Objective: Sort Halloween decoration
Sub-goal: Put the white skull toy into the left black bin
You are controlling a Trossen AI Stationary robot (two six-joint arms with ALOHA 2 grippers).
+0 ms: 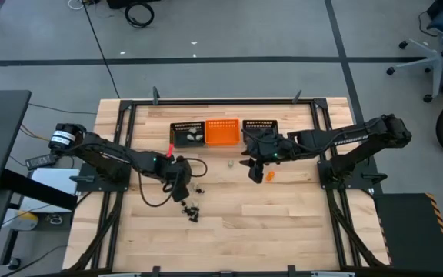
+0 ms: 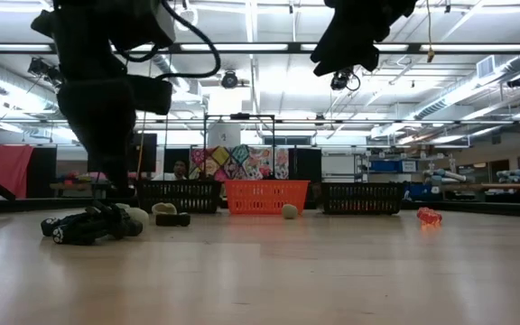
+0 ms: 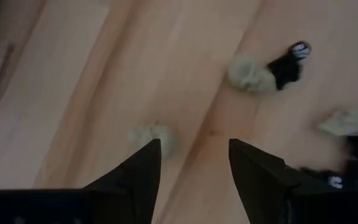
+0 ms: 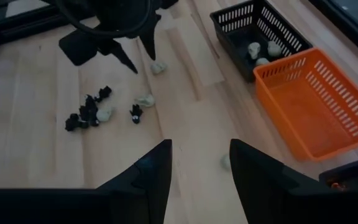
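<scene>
The left gripper (image 3: 194, 163) hangs low over the table with its fingers apart and empty, a pale trinket (image 3: 154, 135) just ahead of one fingertip. More pale and black trinkets (image 4: 92, 112) lie scattered a little beyond it. This looks like the approach to a pick: the next move calls for centring the fingers round that pale piece, then closing.

The right gripper (image 4: 199, 163) hovers higher, also parted and empty, with the orange basket (image 4: 316, 106) and a black basket (image 4: 253, 25) holding pale pieces off to one side.

Grey floor (image 1: 229, 31) crossed by dark lines, an office chair (image 1: 437, 38), bright ceiling lights (image 2: 242, 47).
</scene>
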